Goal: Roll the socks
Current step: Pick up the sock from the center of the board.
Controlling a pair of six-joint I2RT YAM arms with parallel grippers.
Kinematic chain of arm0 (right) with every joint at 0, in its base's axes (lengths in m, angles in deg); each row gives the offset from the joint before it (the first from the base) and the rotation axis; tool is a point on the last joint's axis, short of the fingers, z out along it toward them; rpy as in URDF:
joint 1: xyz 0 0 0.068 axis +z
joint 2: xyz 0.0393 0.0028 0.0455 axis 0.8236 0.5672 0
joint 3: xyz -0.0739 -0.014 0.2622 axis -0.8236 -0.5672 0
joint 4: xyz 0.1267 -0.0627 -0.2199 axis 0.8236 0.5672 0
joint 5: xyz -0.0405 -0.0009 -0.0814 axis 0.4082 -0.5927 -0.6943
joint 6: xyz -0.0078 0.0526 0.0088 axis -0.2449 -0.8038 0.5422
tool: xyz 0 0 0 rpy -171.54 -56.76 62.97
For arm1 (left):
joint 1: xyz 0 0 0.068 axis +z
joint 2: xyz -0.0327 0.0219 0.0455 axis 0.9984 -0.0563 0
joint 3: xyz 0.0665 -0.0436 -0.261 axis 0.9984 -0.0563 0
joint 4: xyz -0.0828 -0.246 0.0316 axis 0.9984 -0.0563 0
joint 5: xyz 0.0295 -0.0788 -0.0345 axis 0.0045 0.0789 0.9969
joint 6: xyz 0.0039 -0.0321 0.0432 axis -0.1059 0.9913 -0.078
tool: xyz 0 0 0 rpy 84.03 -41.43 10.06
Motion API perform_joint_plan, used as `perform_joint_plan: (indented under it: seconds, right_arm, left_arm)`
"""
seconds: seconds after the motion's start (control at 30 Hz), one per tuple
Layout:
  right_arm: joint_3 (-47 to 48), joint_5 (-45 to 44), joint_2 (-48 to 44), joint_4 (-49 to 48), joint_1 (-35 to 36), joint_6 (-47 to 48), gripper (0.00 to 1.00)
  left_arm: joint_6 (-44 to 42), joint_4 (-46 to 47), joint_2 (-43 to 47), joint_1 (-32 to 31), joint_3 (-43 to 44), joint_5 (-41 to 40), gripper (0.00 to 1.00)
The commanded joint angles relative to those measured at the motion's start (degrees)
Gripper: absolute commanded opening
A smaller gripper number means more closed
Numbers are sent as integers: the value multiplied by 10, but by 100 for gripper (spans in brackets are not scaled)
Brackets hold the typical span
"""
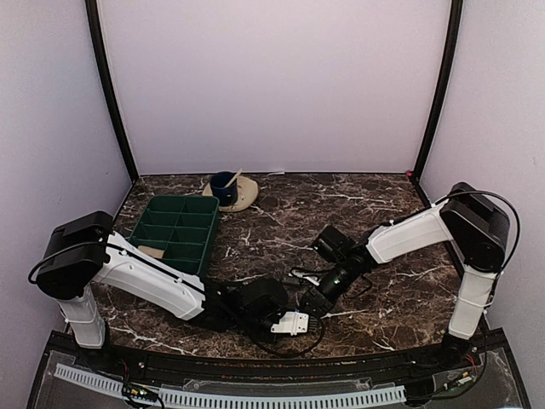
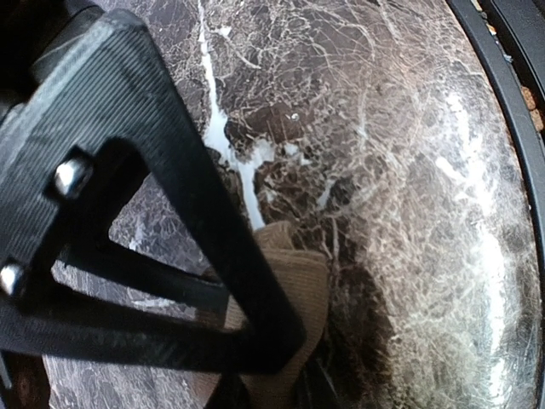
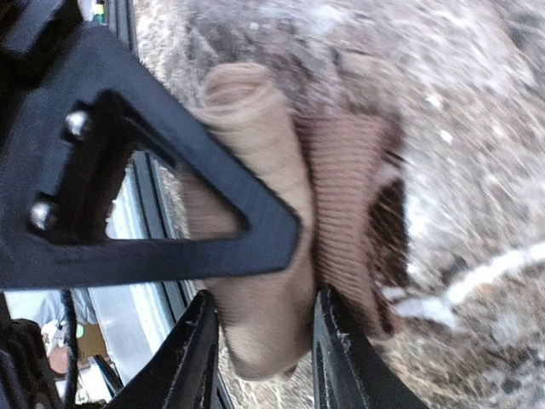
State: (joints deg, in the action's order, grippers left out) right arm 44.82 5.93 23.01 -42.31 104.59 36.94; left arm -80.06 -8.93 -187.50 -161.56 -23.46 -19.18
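A tan sock [image 3: 255, 145] is partly rolled into a short roll, and its ribbed flat part [image 3: 345, 187] lies beside it on the marble. My right gripper [image 3: 272, 277] is partly open around the roll, one finger over it and one under. My left gripper [image 2: 272, 366] is shut on a fold of tan sock cloth [image 2: 308, 285]. In the top view both grippers meet low at the front centre, the left [image 1: 285, 311] and the right [image 1: 313, 294], and they hide the cloth. I see only tan cloth and cannot tell whether it is one sock or two.
A green compartment tray [image 1: 141, 223] stands at the left with something tan [image 1: 152, 250] in a near compartment. A beige saucer [image 1: 249, 194] with a blue cup [image 1: 223, 184] stands at the back. The table's black front rail [image 2: 511, 128] runs close by.
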Motion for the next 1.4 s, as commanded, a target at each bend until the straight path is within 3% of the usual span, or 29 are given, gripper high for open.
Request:
perform_joint_plan:
  seconds: [0.0,0.77,1.13,1.37]
  right_arm:
    - [-28,-46,-12,27,-8,-18,35]
    - [-58,-111,-109,-8,-28,-73,37]
    - [-32,-143,-113,-41,-28,-94,37]
    - [35,-175,-74,-64,-28,-99,37]
  left_arm:
    - [-1,-27,6,7,-22,5,0]
    - [-39,-47,94,46,-39,-89,0]
    - [-76,-103,215,124,-43,-164,0]
    - [-90,-135,274,168,-56,-193,0]
